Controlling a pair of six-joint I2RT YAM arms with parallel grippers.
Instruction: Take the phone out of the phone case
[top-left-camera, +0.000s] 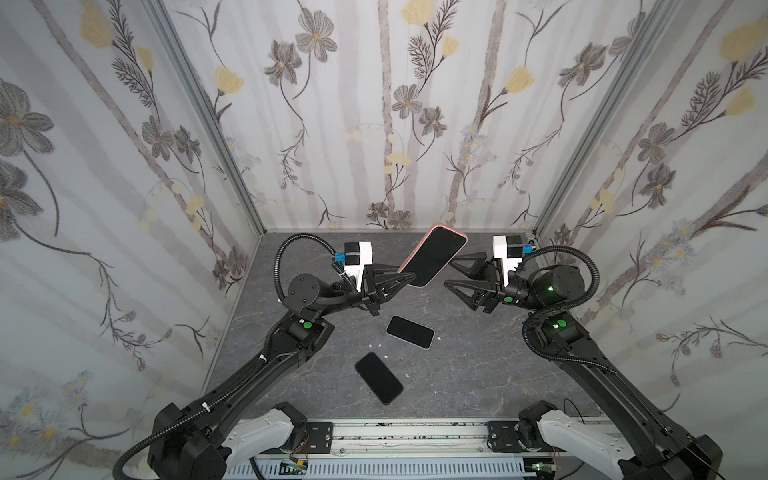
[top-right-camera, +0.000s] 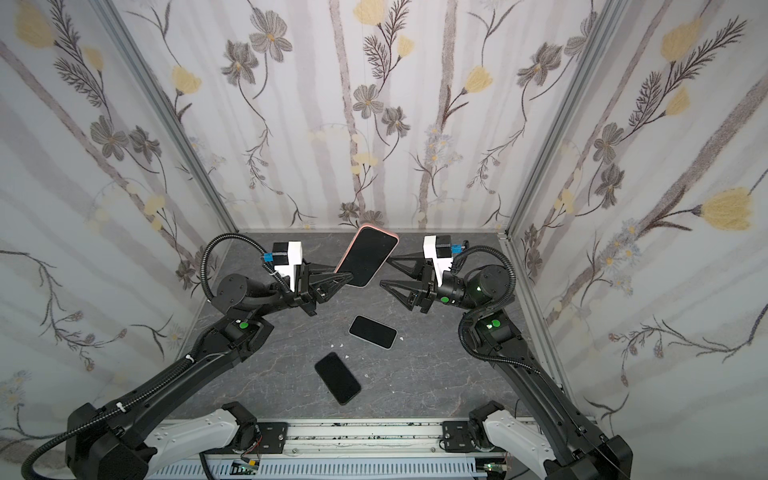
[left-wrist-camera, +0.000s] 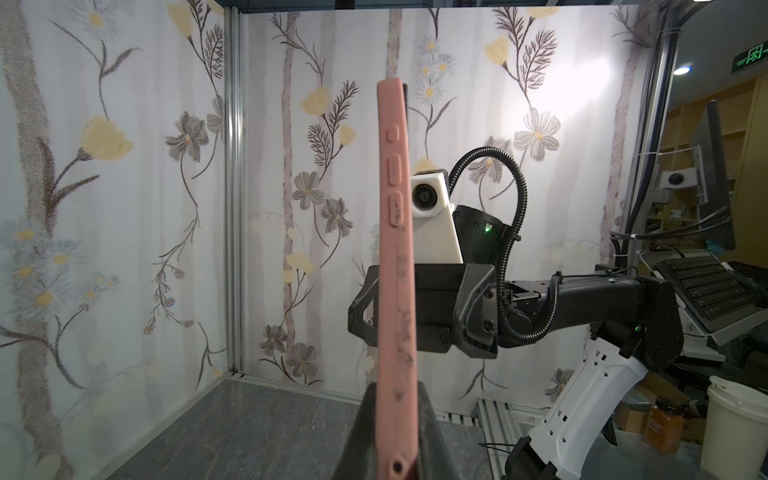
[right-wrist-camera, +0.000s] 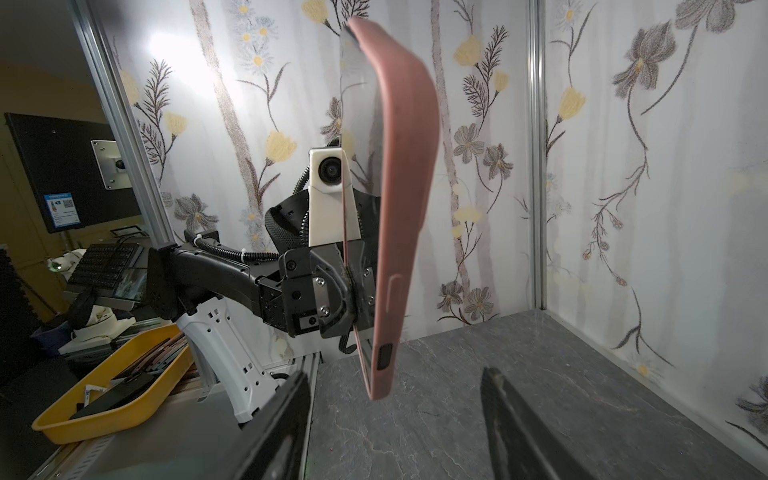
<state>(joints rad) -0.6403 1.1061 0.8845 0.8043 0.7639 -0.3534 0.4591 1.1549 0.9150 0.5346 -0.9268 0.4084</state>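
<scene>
Left fingers (left-wrist-camera: 355, 440) pinch phone case (left-wrist-camera: 395, 249); right fingers (right-wrist-camera: 511, 424) spread beside its edge.

Soft, even light fills both top views; the pale walls (top-left-camera: 374, 124) glow, and the dark surface (top-left-camera: 478, 374) carries only faint shadows beneath my arms (top-left-camera: 257, 365). Those views bow at the edges, so the corner posts (top-left-camera: 208, 116) lean outward. In my wrist views a white glare blooms on one of those walls, the room beyond (left-wrist-camera: 706, 208) is dim, the pink case (right-wrist-camera: 399, 208) looks slightly soft, and the fingers (right-wrist-camera: 282, 424) of my right pincer (right-wrist-camera: 394, 374) are out of focus.
</scene>
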